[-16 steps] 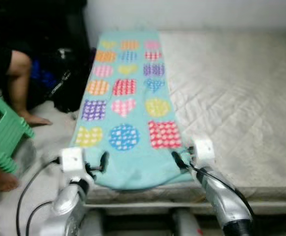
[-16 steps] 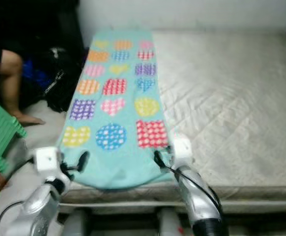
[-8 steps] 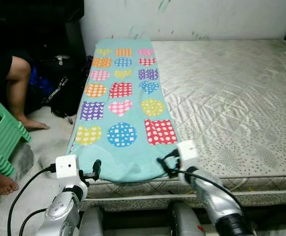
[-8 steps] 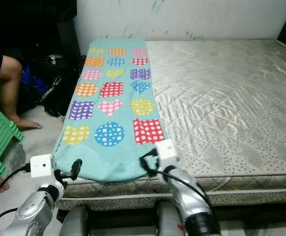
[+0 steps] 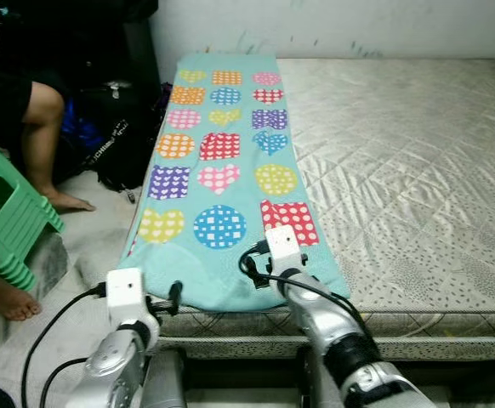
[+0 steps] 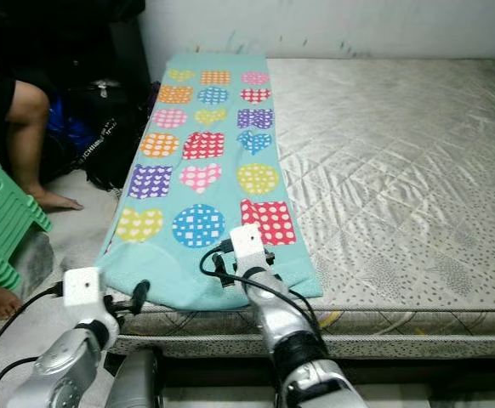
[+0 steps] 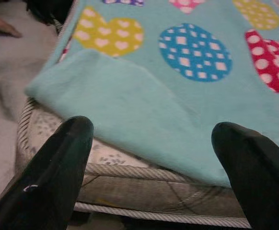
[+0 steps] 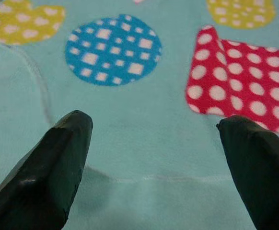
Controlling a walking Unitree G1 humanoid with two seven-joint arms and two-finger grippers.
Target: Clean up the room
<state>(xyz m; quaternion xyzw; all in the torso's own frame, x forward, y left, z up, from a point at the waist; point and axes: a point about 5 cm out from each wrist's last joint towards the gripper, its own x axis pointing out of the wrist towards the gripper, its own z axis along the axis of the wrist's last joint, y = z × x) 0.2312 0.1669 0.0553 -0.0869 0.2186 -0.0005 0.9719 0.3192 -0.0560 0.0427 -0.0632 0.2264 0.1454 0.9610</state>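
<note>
Green stool (image 5: pixel 5 217) (beside person's leg (image 5: pixel 43 140))

- You get soft, even light on the mattress (image 5: pixel 418 170), with faint sheen on its quilting.
- Left of the blanket (image 5: pixel 222 161), the corner falls into deep shadow.
- Your wrist views blur the near fingers (image 7: pixel 58 163).

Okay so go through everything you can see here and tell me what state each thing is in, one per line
Blanket: spread flat in a long strip along the mattress's left side, near-left corner folded over.
Mattress: bare, no sheet.
Left gripper: open, at the blanket's near-left corner.
Right gripper: open, over the blanket's near end.
Green stool: upright on the floor.
Black bag: against the mattress side.
</note>
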